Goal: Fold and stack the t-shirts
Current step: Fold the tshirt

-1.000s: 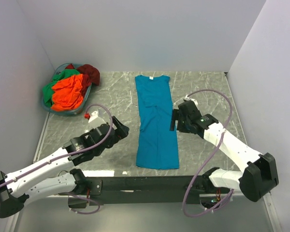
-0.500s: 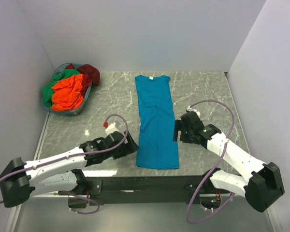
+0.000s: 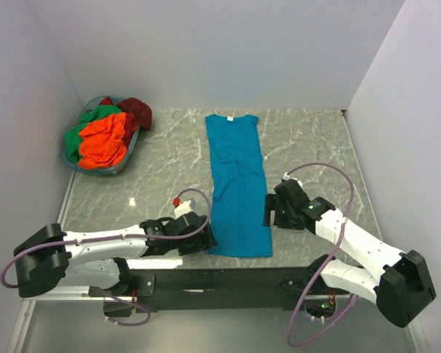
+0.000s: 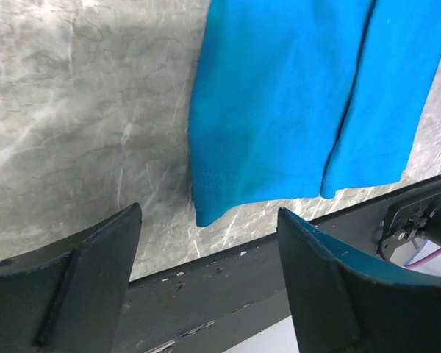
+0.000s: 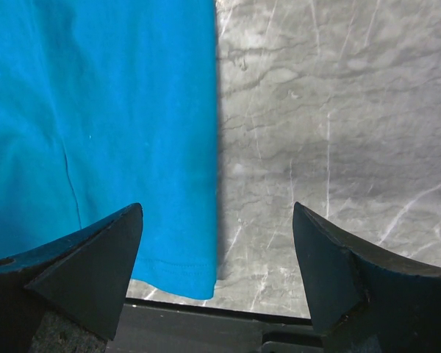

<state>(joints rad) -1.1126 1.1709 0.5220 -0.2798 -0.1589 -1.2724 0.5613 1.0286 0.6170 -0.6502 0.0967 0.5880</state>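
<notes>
From above, the teal t-shirt (image 3: 237,184) lies in a long folded strip, with my left claw (image 3: 206,239) and right claw (image 3: 267,213) flanking its near hem. The basket (image 3: 95,170) holds the heaped tees (image 3: 103,140), orange, green and dark red.

At my left wrist the jaws are spread wide over the hem corner. At my right wrist they are just as wide at the other edge.

I judge that next I pinch both corners and fold toward the collar.

round teal-rimmed basket (image 3: 103,171) at far left, grey marble table (image 3: 309,140), white walls (image 3: 206,51), black front rail (image 3: 228,278)
</notes>
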